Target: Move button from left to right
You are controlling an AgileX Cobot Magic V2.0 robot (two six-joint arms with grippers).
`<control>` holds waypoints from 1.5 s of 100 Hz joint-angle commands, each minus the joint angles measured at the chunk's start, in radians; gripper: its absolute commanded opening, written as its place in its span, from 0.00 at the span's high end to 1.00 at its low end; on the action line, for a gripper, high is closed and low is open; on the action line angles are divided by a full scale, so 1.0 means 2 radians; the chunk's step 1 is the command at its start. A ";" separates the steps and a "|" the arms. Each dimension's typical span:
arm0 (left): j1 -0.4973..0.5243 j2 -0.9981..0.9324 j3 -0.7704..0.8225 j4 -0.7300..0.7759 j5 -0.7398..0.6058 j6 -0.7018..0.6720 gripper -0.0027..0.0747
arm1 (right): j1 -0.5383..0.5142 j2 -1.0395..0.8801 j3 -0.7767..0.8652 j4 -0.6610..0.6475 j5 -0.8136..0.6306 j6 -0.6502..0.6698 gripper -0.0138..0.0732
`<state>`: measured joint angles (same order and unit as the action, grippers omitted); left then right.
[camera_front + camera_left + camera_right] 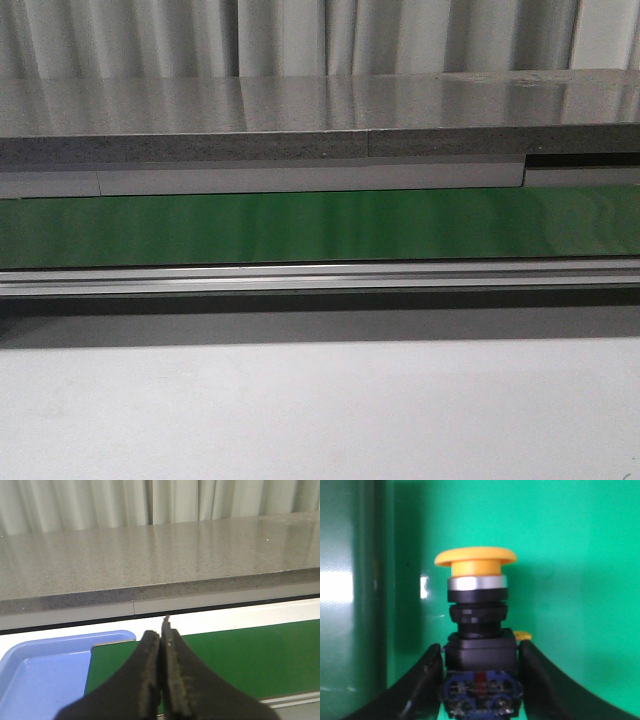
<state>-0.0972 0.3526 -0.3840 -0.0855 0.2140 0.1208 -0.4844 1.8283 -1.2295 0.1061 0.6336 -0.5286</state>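
Note:
The button [477, 605] has a round yellow-orange cap, a silver ring and a black boxy body with a blue base. In the right wrist view it sits between my right gripper's [481, 652] fingers, which press on both sides of the black body, with the green belt [570, 555] behind it. My left gripper [161, 635] is shut and empty, over the left end of the green belt [250, 655]. The front view shows the belt [320, 225] but no gripper and no button.
A blue tray [40, 675] lies beside the belt's left end. A grey stone-like counter [320, 110] runs behind the belt, with curtains beyond it. A metal rail [320, 277] edges the belt's near side, and a white table surface [320, 410] lies in front.

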 commanded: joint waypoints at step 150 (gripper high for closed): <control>-0.004 0.003 -0.013 0.000 -0.043 -0.001 0.99 | 0.104 -0.093 -0.018 0.085 -0.102 -0.005 0.33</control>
<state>-0.0972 0.3526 -0.3840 -0.0855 0.2140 0.1208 -0.3219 1.7181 -1.2360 0.2434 0.4880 -0.5292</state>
